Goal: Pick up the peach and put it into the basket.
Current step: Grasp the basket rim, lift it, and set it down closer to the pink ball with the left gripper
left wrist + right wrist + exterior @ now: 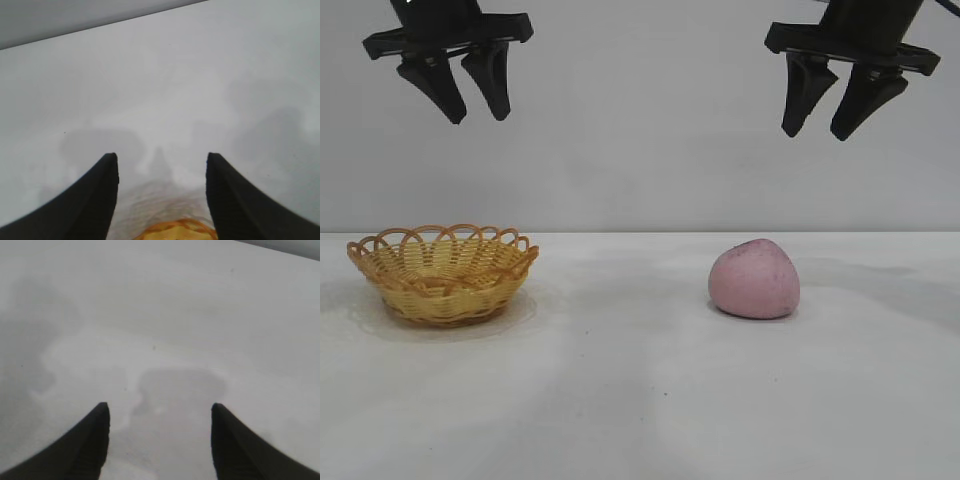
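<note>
The dusty-pink peach (pixel 755 279) rests on the white table, right of centre. The yellow-tan wicker basket (pixel 443 272) with its looped orange-brown rim stands at the left and holds nothing. My left gripper (pixel 478 117) hangs high above the basket, open and empty. In the left wrist view my left gripper (pixel 162 160) frames bare table, with a strip of the basket rim (pixel 175 227) at the picture's edge. My right gripper (pixel 819 133) hangs high above and slightly right of the peach, open and empty. The right wrist view shows my right gripper (pixel 160 410) over bare table; the peach is out of that view.
The white table (pixel 620 390) runs across the whole exterior view, with a plain pale wall (pixel 640 130) behind it. A wide stretch of bare surface separates basket and peach.
</note>
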You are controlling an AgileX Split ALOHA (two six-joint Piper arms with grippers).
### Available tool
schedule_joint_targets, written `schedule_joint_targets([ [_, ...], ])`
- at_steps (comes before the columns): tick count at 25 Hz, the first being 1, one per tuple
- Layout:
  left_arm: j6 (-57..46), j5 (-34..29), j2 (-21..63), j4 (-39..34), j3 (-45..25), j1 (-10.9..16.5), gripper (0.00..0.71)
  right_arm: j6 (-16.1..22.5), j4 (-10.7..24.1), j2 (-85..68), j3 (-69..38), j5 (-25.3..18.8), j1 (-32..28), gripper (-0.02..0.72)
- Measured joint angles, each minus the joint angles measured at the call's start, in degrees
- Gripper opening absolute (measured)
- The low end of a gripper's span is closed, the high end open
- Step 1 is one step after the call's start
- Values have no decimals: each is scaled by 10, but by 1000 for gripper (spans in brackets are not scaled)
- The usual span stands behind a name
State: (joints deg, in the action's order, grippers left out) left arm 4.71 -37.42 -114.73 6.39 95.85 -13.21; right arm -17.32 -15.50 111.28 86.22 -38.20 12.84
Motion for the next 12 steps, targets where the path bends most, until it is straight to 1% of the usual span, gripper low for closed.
schedule_joint_targets([
  [6, 0, 0, 0, 0, 0, 0, 374, 0, 0, 0, 0, 0, 0, 379],
  [9, 0, -3, 0, -19, 0, 0, 374, 0, 0, 0, 0, 0, 0, 379],
  [12, 17, -39, 0, -49, 0, 0, 374, 0, 0, 0, 0, -5, 0, 379],
])
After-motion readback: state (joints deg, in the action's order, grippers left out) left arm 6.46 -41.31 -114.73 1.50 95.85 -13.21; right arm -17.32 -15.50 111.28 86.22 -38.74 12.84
